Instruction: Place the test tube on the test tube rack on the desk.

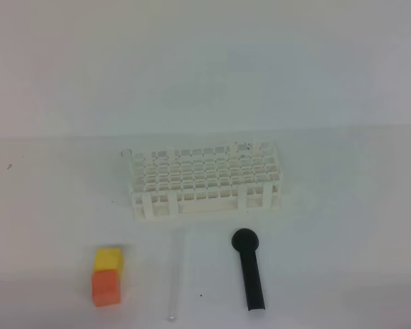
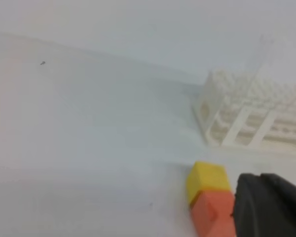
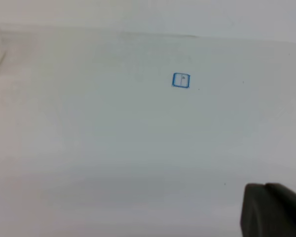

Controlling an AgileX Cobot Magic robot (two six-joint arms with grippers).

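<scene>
Overhead, both claws closed, gripping nothing, over a white desk (image 1: pixel 55 192)
Left claw (image 2: pixel 269 205) hangs beside orange (image 1: pixel 105 287) and yellow (image 1: pixel 108 259) blocks; right claw (image 3: pixel 274 210) over bare desk. Test tube (image 1: pixel 176 277) lies flat before the test tube rack (image 1: pixel 204 179), beside a black tool (image 1: pixel 249 269)

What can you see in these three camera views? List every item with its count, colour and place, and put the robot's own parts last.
test tube rack: one, white, middle of the desk.
test tube: one, clear, lying in front of the rack.
black tool: one, right of the tube.
yellow block: one, front left.
orange block: one, touching the yellow block's near side.
blue square mark: one, far right.
left gripper: black, shut, beside the blocks.
right gripper: black, shut, over bare desk.
</scene>
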